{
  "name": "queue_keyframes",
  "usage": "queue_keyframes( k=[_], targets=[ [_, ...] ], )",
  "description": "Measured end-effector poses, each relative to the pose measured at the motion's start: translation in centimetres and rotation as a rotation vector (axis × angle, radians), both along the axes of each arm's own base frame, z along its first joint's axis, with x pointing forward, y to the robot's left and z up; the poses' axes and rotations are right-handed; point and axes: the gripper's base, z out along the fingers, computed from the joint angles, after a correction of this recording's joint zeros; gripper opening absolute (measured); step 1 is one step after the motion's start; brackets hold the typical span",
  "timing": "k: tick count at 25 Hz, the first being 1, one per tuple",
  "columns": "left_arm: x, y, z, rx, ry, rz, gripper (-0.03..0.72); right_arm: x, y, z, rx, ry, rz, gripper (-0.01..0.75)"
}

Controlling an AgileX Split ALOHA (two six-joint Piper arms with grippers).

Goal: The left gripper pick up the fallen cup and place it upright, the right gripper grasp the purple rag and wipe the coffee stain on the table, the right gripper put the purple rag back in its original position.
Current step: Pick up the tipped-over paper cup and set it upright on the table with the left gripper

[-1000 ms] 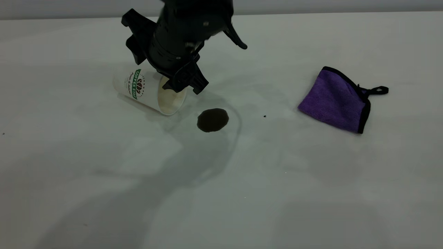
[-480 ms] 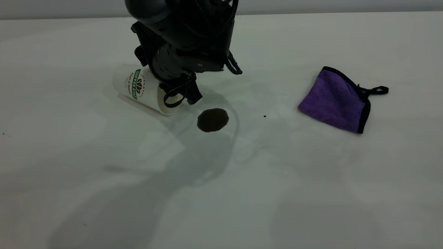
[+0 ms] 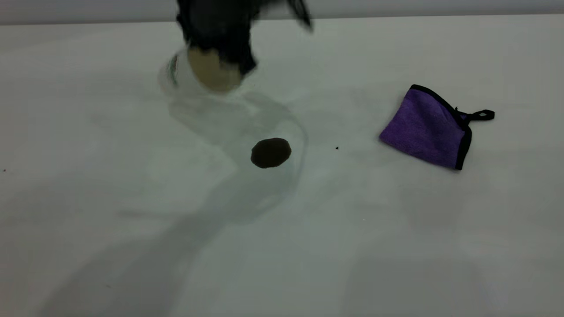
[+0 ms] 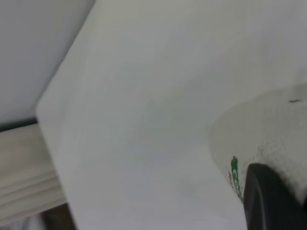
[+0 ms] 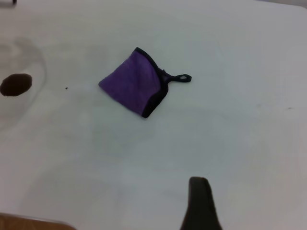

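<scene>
Upper left of the exterior view: the left end effector (image 3: 220,48) grips the cup (image 3: 207,72), lifted and tilted mouth toward the camera, the first step under way. Next comes turning it upright onto the surface (image 3: 132,246), clear of the coffee stain (image 3: 270,152). The purple rag (image 3: 423,127) lies untouched at right; the right end effector's (image 5: 201,203) opening cannot be told.

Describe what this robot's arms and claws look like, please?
Both are black. The left gripper is a bulky dark blur in the exterior view; its wrist view shows one rounded, glossy black finger. Of the right gripper, only one tapered matte black fingertip shows. No cables or markings can be made out.
</scene>
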Motion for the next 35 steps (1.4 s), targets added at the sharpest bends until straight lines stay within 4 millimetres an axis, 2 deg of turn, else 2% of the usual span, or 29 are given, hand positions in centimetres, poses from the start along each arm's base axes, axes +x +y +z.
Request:
queue_keyframes(
  k=[3,4,6,8,14,19,24,35],
  targets=[
    [1.1,0.9,4.8,-0.165,0.035,0.001,0.014,0.0,0.0,0.0,0.0,0.0,0.0,0.589],
    [1.4,1.5,5.7,-0.219,0.058,0.003,0.014,0.0,0.0,0.0,0.0,0.0,0.0,0.589],
    [2.0,2.8,7.1,-0.333,0.103,0.004,0.014,0.0,0.0,0.0,0.0,0.0,0.0,0.589],
    [2.7,4.7,7.3,-0.423,0.148,0.029,0.014,0.0,0.0,0.0,0.0,0.0,0.0,0.589],
    [4.9,9.0,5.3,-0.661,0.272,0.037,0.014,0.0,0.0,0.0,0.0,0.0,0.0,0.589],
    [6.1,10.9,2.7,-0.836,0.323,0.029,0.014,0.0,0.0,0.0,0.0,0.0,0.0,0.589],
    [6.9,11.9,0.1,-0.897,0.325,0.039,0.014,0.0,0.0,0.0,0.0,0.0,0.0,0.589],
    [7.2,12.0,-2.9,-0.908,0.33,0.075,0.058,0.0,0.0,0.0,0.0,0.0,0.0,0.589]
  ],
)
